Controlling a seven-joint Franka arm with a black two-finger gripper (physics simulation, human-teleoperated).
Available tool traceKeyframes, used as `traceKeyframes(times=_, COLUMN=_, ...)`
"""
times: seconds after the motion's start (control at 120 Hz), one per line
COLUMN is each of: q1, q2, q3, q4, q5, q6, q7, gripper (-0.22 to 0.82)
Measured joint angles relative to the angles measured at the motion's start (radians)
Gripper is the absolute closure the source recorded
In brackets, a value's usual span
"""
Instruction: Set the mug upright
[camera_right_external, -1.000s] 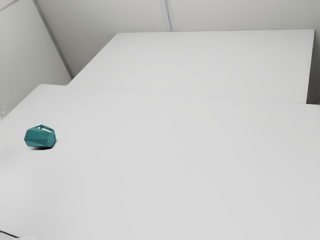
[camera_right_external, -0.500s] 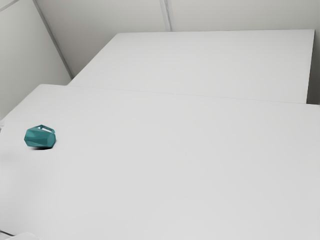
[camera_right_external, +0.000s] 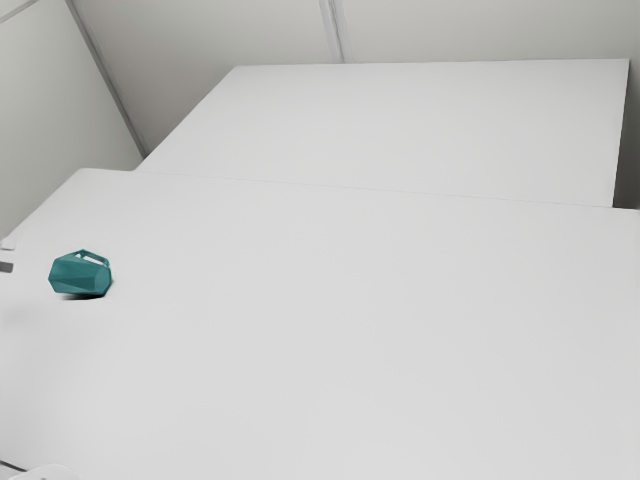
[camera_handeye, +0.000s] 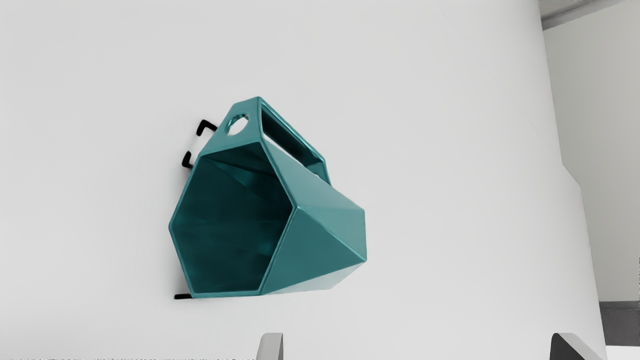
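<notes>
Mug position, exterior view: the teal mug (camera_right_external: 78, 275) lies on its side on the white table (camera_right_external: 330, 330), at the exterior view's left.
Mug handle, exterior view: the handle (camera_right_external: 96, 257) is on the upper side of the body, raised off the tabletop.
Gripper position, exterior view: the gripper (camera_right_external: 8, 256) is partly in frame at the exterior view's left edge, near the mug and apart from it.
Mug mouth, wrist view: six-sided mouth (camera_handeye: 232, 225) faces the hand's camera; faceted body narrows toward the base.
Finger condition, wrist view: fingers (camera_handeye: 271, 346) stand wide apart, released, grasping nothing.
Mug clearance, wrist view: mug lies ahead of the fingertips, outside the gap, touched by neither; handle is on the side away from them.
</notes>
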Motion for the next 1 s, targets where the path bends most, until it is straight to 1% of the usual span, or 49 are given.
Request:
traceKeyframes(times=0.3, q1=0.005, q2=0.076, q3=-0.005, q4=0.111, q5=-0.001, q6=-0.017, q7=-0.070, gripper=0.02)
traceKeyframes(times=0.575, q1=-0.004, q2=0.129, q3=-0.029, q4=0.118, q5=-0.003, q6=-0.016, q7=-0.108, gripper=0.02)
traceKeyframes(times=0.867, q1=-0.006, q2=0.156, q3=-0.052, q4=0.119, q5=-0.002, q6=-0.002, q7=-0.133, gripper=0.02)
traceKeyframes(times=1.0, q1=-0.006, q2=0.160, q3=-0.052, q4=0.133, q5=0.000, q6=0.013, q7=-0.139, gripper=0.02)
